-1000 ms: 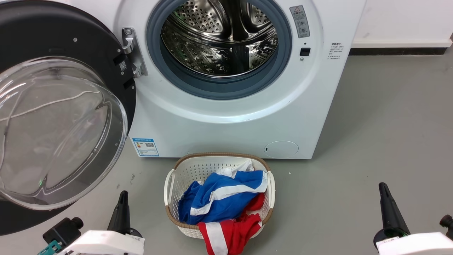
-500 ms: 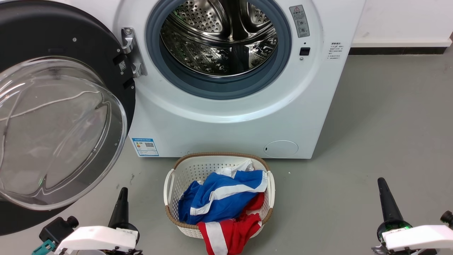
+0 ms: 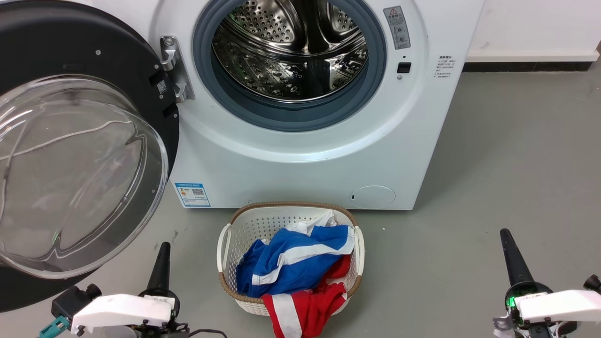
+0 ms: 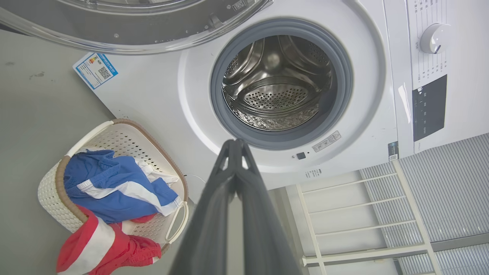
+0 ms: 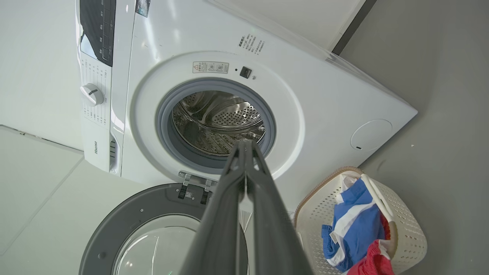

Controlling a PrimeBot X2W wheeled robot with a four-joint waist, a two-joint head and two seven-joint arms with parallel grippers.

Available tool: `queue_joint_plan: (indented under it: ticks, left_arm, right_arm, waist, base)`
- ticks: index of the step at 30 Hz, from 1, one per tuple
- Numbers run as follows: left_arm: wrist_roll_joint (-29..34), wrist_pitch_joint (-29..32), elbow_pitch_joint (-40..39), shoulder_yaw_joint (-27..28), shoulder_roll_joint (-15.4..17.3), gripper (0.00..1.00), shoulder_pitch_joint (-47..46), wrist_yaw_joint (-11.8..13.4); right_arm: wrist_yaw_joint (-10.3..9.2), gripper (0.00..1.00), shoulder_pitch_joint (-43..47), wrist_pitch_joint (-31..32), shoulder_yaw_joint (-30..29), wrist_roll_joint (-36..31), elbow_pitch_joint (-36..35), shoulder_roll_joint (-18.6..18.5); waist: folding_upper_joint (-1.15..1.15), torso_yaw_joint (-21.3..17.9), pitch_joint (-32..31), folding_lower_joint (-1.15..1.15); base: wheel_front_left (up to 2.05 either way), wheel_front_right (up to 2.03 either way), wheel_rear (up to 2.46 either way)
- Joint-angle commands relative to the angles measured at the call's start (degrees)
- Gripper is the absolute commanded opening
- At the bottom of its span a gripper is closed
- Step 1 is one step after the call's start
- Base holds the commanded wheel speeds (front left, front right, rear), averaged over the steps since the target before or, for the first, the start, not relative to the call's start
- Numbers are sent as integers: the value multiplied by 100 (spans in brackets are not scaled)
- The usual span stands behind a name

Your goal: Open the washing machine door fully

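My left gripper (image 3: 164, 249) sits at the near left, low over the grey floor (image 3: 516, 155). Its two dark fingers are pressed together tip to tip with nothing between them. My right gripper (image 3: 505, 234) is at the near right, likewise pinched closed and empty. Neither touches anything.

Between them and a little farther off, a white laundry basket (image 3: 291, 206) stands on the floor. It holds a blue-and-white cloth (image 3: 291, 263), and a red-and-white cloth (image 3: 305, 305) spills over its near rim.

Just behind the basket is the washing machine (image 3: 305, 159), its front facing me. It has a blue label (image 3: 192, 194) at its lower left and a small round service flap (image 3: 373, 197) at its lower right.

The washing machine door (image 3: 70, 47) is swung wide out to the left on its hinge (image 3: 177, 75), with the black ring and clear glass bowl (image 3: 80, 178) turned toward me. Its lower edge is near my left gripper but apart from it.

Farther in, the grey rubber gasket (image 3: 291, 117) rings the open mouth, and the perforated steel drum (image 3: 291, 51) lies bare beyond it.
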Motion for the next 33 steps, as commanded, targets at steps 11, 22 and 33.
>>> queue_joint_plan:
  ticks: [11, 22, 33]
  left_arm:
    - [-756, 185, 42, 74, 12, 0, -229, -68]
    - [-1331, 317, 100, 115, 13, 0, -311, -117]
    - [-1807, 436, 148, 151, 13, 0, -366, -156]
  right_arm:
    - [1, 0, -271, 187, -45, 734, 114, -30]
    - [1, 0, -388, 335, -82, 1282, 232, -18]
    - [1, 0, -492, 464, -113, 1732, 329, -4]
  waist:
    - [0, -5, 5, 0]
    - [0, -10, 10, 0]
    - [0, -15, 15, 0]
  base:
    - [0, 0, 0]
    - [0, 0, 0]
    - [0, 0, 0]
